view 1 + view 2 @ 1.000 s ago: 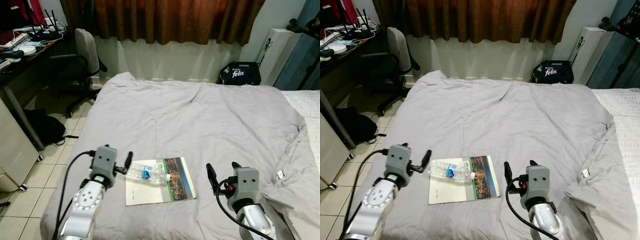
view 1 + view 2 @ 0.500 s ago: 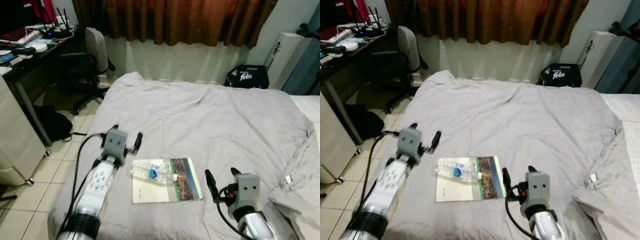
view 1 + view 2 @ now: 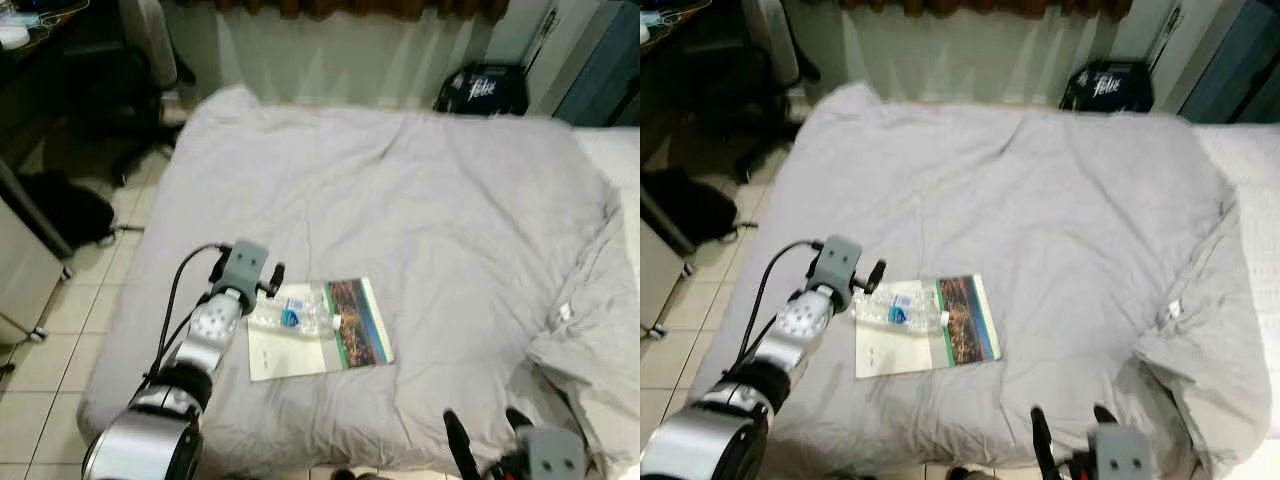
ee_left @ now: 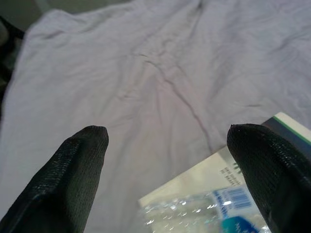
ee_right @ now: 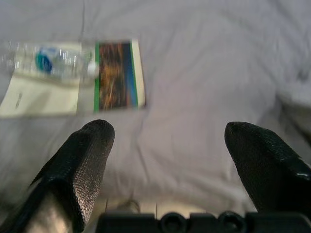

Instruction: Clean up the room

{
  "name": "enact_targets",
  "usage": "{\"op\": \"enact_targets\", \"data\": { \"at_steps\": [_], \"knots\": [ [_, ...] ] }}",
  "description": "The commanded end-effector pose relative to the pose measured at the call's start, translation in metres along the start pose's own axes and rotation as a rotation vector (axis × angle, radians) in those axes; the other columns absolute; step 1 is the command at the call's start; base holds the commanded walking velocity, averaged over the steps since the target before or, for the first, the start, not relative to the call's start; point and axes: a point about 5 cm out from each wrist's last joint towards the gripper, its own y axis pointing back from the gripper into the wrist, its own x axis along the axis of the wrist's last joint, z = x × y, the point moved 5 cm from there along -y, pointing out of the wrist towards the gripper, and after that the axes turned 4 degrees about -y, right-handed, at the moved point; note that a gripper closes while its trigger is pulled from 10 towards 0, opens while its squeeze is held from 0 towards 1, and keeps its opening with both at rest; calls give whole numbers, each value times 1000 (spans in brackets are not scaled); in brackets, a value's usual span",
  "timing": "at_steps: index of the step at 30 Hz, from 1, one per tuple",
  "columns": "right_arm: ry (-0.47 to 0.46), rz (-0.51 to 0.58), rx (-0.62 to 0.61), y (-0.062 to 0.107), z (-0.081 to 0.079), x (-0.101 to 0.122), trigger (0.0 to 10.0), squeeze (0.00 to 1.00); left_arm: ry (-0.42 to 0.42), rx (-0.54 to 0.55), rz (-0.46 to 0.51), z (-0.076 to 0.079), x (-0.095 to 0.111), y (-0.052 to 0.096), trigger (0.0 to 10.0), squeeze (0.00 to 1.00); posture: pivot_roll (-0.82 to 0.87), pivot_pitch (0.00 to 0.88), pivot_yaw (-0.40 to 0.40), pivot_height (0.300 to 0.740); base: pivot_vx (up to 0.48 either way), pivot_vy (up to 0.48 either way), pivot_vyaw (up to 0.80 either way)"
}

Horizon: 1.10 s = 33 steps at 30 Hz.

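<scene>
A clear plastic bottle [image 3: 295, 315] with a blue label lies on its side across a thin book [image 3: 318, 328], its white cap toward the book's dark picture cover. Both rest on the grey duvet [image 3: 420, 230] of the bed, near the edge closest to me and toward my left side.

My left gripper [image 3: 250, 285] hovers just beside the bottle's base end, its fingers [image 4: 80, 170] spread wide; in the left wrist view the bottle and the pale book corner sit low between them, not touched. My left arm reaches out over the bed edge with a black cable looping beside it.

My right gripper [image 3: 487, 445] hangs low at the foot of the bed, well apart from the book, fingers [image 5: 80, 160] spread too, holding nothing.

A rumpled fold of bedding [image 3: 590, 340] lies at my right. Beyond the bed's far edge sit a dark bag with white lettering [image 3: 480, 88] and an office chair [image 3: 150, 45] on tiled floor [image 3: 40, 400].
</scene>
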Motion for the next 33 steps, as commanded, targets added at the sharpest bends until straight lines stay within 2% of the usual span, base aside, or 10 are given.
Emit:
{"op": "enact_targets", "data": {
  "at_steps": [1,8,17,19,22,26,28,30,32,33],
  "knots": [
    [8,-22,-4,10,-1,2,10000,0,-5,0,-56,-1,-10,1,10000,0,-370,368,-55,740,0,0,0],
    [-7,-103,-43,45,-1,-3,10000,0,-44,-23,-173,-2,-27,2,10000,0,-410,427,-41,740,0,0,0],
    [-7,-212,-73,89,-5,-7,10000,0,-58,66,-170,-19,-21,0,10000,0,-490,466,-59,740,0,0,0],
    [-5,-226,-74,95,-5,-7,10000,0,-64,83,-178,-22,-21,0,10000,0,-498,471,-66,740,0,0,0],
    [-3,-239,-71,98,-6,-7,10000,0,-18,86,-217,-21,-30,3,10000,0,-494,480,-67,740,0,0,0],
    [-5,-240,-67,98,-7,-6,10000,0,54,44,-344,-4,-66,17,10000,0,-489,483,-71,740,0,0,0],
    [-3,-241,-56,98,-8,-6,10000,0,80,56,-375,-3,-76,22,10000,0,-486,482,-75,740,0,0,0],
    [-2,-240,-51,97,-8,-6,10000,0,79,63,-382,-3,-79,24,10000,0,-477,488,-76,740,0,0,0],
    [-17,-242,-37,96,-10,-7,10000,0,17,61,-402,-3,-86,28,10000,0,-464,492,-74,740,0,0,0],
    [-30,-243,-6,96,-14,-6,10000,0,34,55,-409,-1,-90,31,10000,0,-454,491,-73,740,0,0,0]
  ]
}}
